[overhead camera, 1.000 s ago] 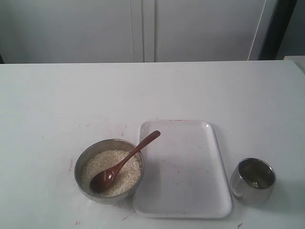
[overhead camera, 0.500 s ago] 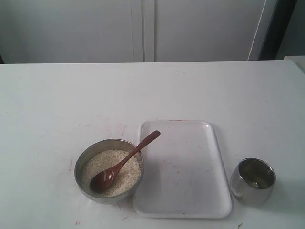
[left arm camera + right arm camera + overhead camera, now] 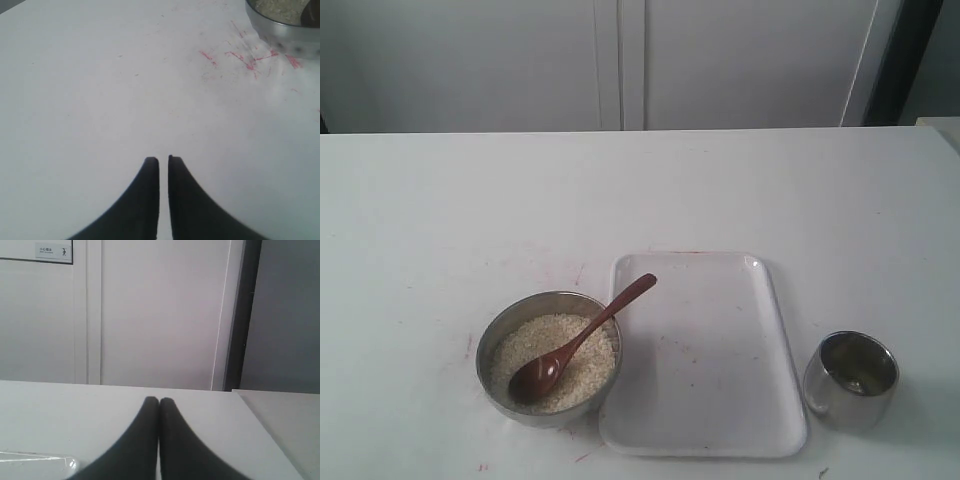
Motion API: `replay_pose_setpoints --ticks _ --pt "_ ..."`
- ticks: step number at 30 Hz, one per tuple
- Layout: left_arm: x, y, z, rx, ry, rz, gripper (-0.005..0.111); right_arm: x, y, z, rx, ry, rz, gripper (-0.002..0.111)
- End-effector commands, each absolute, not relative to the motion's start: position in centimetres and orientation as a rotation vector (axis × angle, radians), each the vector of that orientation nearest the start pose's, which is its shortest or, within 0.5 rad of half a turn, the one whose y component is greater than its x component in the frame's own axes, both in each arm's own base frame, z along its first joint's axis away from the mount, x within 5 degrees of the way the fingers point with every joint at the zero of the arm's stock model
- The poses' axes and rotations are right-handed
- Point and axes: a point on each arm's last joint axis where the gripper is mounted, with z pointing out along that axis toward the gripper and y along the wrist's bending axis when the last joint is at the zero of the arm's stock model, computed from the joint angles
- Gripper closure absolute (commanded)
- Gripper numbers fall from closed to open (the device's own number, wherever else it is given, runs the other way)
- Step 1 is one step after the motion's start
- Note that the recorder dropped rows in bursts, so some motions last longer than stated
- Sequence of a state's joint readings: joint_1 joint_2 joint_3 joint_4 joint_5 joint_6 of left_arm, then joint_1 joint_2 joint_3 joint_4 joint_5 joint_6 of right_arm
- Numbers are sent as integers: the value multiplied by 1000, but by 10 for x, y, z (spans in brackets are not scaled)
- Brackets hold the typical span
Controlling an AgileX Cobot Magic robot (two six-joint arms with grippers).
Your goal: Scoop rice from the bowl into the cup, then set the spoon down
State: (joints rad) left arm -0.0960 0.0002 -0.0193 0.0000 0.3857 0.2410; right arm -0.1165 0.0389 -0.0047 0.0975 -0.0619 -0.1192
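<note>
Plainly the spoon (image 3: pixel 582 340) rests in the bowl (image 3: pixel 486 352), handle slanting far-right. The left pincer (image 3: pixel 163 160), slightly open unlike the right pincer (image 3: pixel 159 401), seems nearer.

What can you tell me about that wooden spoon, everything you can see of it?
The spoon looks like dark reddish-brown, glossy wood, with an oval scoop and a long, slim handle. It lies tilted in the bowl. The scoop rests on the rice, apparently hollow side up. The handle leans across the rim, and its tip ends above a corner of the tray. Whether the tip touches the tray cannot be told. Nothing holds the spoon.
</note>
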Motion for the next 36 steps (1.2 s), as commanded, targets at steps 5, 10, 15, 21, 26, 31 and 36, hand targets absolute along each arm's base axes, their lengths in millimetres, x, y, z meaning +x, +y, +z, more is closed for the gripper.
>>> replay_pose_setpoints --ticks 5,10,15,21,26,31,36 --pt "51 -5 178 318 1882 83 92 56 -8 229 177 1312 7 108" --pt "51 -5 178 318 1882 83 92 55 -8 231 324 1254 204 108" --pt "51 -5 178 318 1882 83 92 54 -8 233 374 1217 278 108" --pt "51 -5 178 318 1882 83 92 55 -8 230 472 1231 399 108" --pt "51 -5 178 318 1882 83 92 54 -4 260 421 1497 310 108" --pt "51 -5 178 318 1882 83 92 74 10 317 97 1827 236 108" --pt "51 -5 178 318 1882 83 92 116 38 375 -326 1992 375 108"
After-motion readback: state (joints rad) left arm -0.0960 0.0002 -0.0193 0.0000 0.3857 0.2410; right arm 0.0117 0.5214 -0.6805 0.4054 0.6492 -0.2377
